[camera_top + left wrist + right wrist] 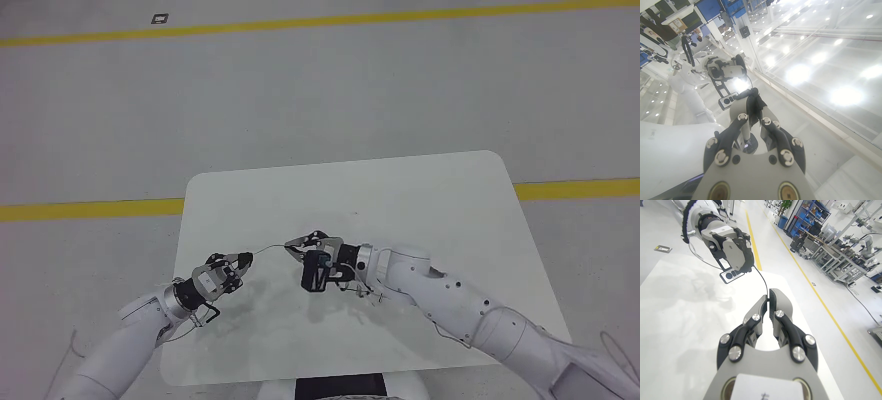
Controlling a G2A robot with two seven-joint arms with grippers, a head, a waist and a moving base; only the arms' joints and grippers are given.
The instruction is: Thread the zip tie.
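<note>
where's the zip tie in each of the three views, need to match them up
Top view: the zip tie is a thin line over the table, strung between the left gripper and the right gripper.
Left wrist view: a thin dark curve leaving the left gripper.
Right wrist view: a dark arc from the right gripper across to the left gripper.
Shared landmark: the left gripper pinching one end.

We see a thin black plastic tie (764,282), a smooth, faintly glossy white table (677,323), and on the right gripper (769,297) matt grey shells (785,306), ribbed black pads (772,308), shiny metal bolts (779,313).
</note>
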